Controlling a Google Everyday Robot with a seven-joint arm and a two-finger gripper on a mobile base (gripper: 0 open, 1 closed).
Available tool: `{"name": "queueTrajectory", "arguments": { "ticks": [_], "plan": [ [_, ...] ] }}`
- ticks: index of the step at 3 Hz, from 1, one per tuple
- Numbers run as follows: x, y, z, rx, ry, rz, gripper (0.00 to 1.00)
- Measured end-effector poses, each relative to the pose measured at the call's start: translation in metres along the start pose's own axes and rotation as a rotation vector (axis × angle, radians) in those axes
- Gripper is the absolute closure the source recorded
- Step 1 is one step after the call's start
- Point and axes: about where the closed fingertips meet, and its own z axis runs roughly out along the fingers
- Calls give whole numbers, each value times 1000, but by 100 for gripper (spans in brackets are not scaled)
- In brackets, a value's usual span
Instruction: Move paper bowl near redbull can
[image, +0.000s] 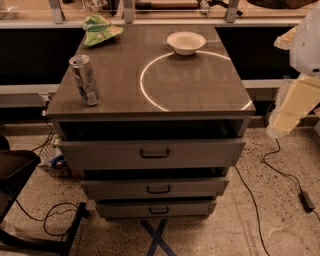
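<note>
1. Far left, floor level: a dark frame stands on the speckled floor, with a black cable looped beside it.

2. Cabinet: a grey unit with a flat, glossy top and three drawers stacked below. Each drawer carries a dark handle at its centre. A dark gap shows above the top drawer.

3. Front-left of the top: the can stands upright, near the left edge and close to the front edge. Its pull-tab end faces up.

4. Back-left corner of the top: a green bag lies flat, well apart from the can.

5. Centre of the top: a bright ring of reflected light curves across the surface. Its right part runs out toward the front-right corner.

6. Back of the top, right of centre: the bowl sits upright with its opening facing up, just at the upper arc of the ring. The bowl is well apart from the can, which stands diagonally across the top from it. Nothing touches the bowl.

7. Floor, below the drawers: a cross of blue tape.

8. Floor, right: a second cable runs past the cabinet, and a small black adapter lies further out.

9. Right edge: the gripper hangs off the top, beside the cabinet's right side, above the level of the bowl and clear of it. It appears as a pale, tilted form. It is released. It holds nothing that can be made out.
</note>
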Motion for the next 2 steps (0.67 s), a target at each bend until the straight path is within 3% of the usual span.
{"name": "queueTrajectory", "arguments": {
  "ticks": [1,2],
  "plan": [
    [-4,-32,7,139,14,-7,0],
    [-14,-63,10,243,14,-30,0]
  ]
}}
